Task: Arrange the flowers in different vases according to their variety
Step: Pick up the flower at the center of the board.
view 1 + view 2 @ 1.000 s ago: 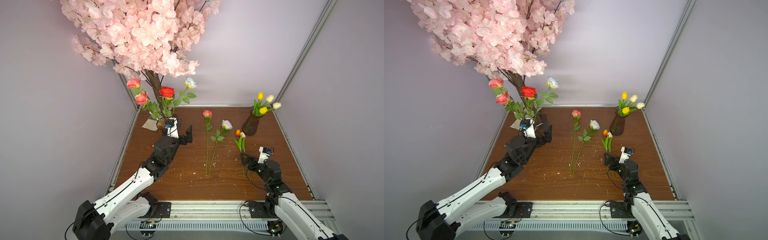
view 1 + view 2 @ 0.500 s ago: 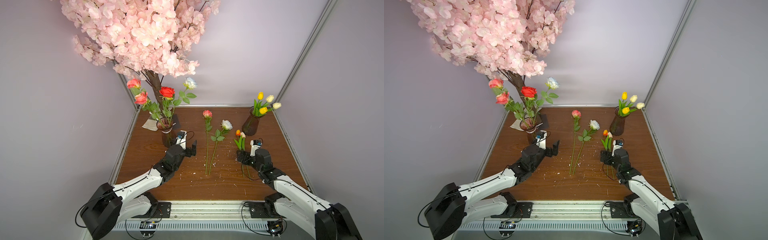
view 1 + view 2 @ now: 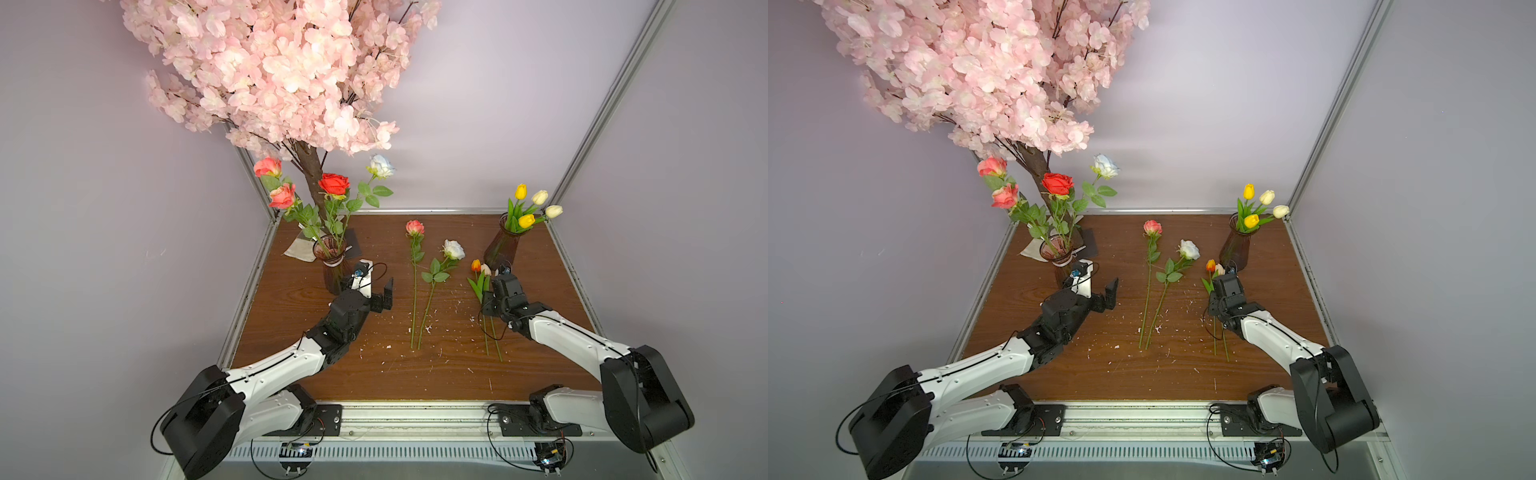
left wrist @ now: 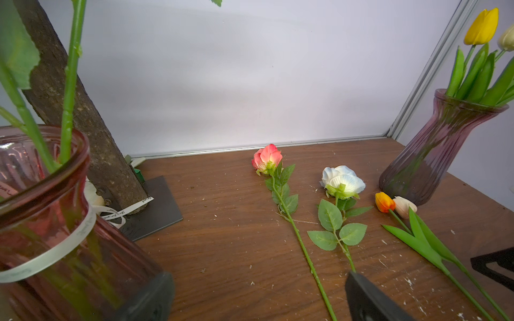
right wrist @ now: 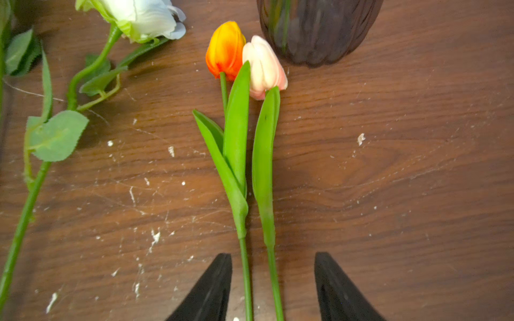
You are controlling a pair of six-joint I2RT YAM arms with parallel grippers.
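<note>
Writing shows only as faint cursive on the pale ribbon (image 4: pixel 69 241) banding the neck of the ribbed maroon glass vase (image 3: pixel 331 270) at the desk's (image 3: pixel 374 374) left rear, too blurred to read; red, coral and white roses (image 3: pixel 333 183) stand in it. Just right of that vase the left end effector (image 3: pixel 369 291) hangs spread wide and empty, having dropped back from the vase mouth since a second ago. Mid-desk lie a long-stemmed coral rose (image 3: pixel 414 228) and a white rose (image 3: pixel 453 249), unmoved. Next, an orange tulip (image 5: pixel 225 50) and a pale pink tulip (image 5: pixel 264 66) lie side by side, heads near the second maroon vase (image 3: pixel 500 249) holding yellow and cream tulips (image 3: pixel 525 220). The right end effector (image 5: pixel 272 254) has advanced over their stems, its jaws narrowed but apart, straddling both stems without touching.
</note>
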